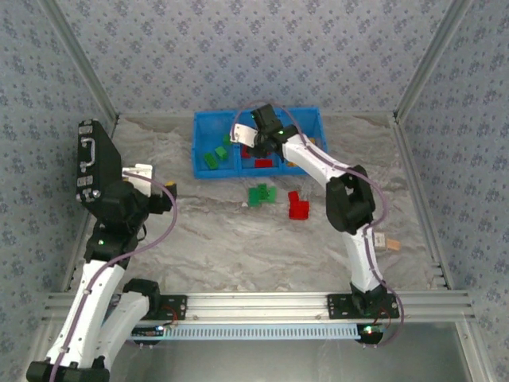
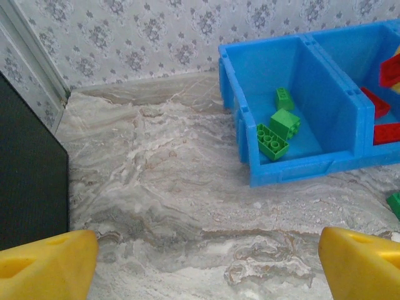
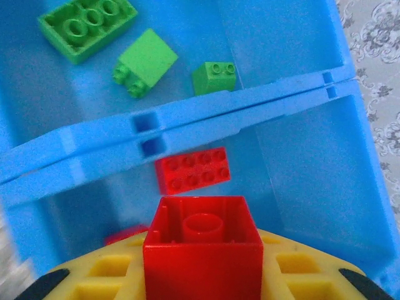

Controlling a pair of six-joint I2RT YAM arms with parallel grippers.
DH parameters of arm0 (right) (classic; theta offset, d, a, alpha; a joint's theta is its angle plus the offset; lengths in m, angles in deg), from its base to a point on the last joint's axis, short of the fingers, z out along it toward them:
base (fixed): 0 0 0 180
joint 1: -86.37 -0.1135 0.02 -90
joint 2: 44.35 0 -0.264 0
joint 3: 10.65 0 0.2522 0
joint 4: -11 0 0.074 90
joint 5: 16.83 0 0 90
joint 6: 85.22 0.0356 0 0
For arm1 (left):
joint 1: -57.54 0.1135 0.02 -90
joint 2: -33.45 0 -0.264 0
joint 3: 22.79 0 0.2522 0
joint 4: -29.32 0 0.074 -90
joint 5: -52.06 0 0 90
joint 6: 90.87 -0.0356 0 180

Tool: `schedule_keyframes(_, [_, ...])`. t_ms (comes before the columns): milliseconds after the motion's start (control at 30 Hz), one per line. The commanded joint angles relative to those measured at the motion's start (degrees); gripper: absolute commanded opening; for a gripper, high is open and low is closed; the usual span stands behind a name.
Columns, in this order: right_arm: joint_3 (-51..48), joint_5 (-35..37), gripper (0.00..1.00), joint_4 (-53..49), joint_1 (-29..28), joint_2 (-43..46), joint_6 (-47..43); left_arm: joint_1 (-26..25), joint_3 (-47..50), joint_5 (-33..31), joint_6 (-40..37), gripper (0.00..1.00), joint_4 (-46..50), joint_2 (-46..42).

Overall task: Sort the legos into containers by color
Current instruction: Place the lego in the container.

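Observation:
The blue bin (image 1: 196,151) stands at the back of the table. My right gripper (image 1: 256,145) hangs over its middle compartment, shut on a red lego (image 3: 203,250) held hollow side up. Below it a flat red lego (image 3: 192,170) lies on the compartment floor. Beyond the divider (image 3: 187,122), three green legos (image 3: 145,61) lie in the left compartment (image 2: 294,75). Loose green legos (image 1: 261,194) and red legos (image 1: 298,207) sit on the table in front of the bin. My left gripper (image 2: 206,269) is open over bare table at the left, its yellow fingers (image 2: 47,265) wide apart.
A black case (image 1: 89,159) with a metal handle stands at the left edge, beside my left arm. Patterned walls close the back and both sides. An aluminium rail (image 1: 254,302) runs along the near edge.

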Motion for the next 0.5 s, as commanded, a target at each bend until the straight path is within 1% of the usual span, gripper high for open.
schedule_keyframes(0, [4.4, 1.6, 0.36, 0.5, 0.5, -4.7, 3.0, 0.3, -1.0, -0.1, -0.9, 0.91, -1.2, -1.0])
schedule_keyframes(67, [5.9, 2.1, 0.38, 1.1, 0.8, -6.8, 4.4, 0.4, -0.7, -0.2, -0.7, 0.91, -1.3, -1.3])
schedule_keyframes(100, [6.3, 2.5, 0.42, 1.5, 0.8, -7.4, 5.2, 0.4, -0.5, 0.0, -0.6, 0.91, -1.4, -1.4])
schedule_keyframes(200, [6.6, 2.9, 0.62, 2.0, 0.6, -8.1, 6.3, 0.4, -0.7, 0.4, -0.4, 0.91, -1.3, -0.7])
schedule_keyframes(233, [6.7, 2.6, 0.65, 1.5, 0.5, -8.0, 6.5, 0.4, -0.9, 0.5, -0.4, 0.91, -1.2, -0.4])
schedule_keyframes(367, [6.8, 3.9, 0.72, -0.4, -0.4, -6.1, 7.2, 0.4, -1.2, 1.7, -0.7, 0.91, -1.8, 0.3])
schedule_keyframes(467, [5.7, 5.5, 0.75, -1.6, -0.8, -2.7, 9.1, 0.4, -1.2, 2.2, -0.7, 0.91, -2.1, 0.6])
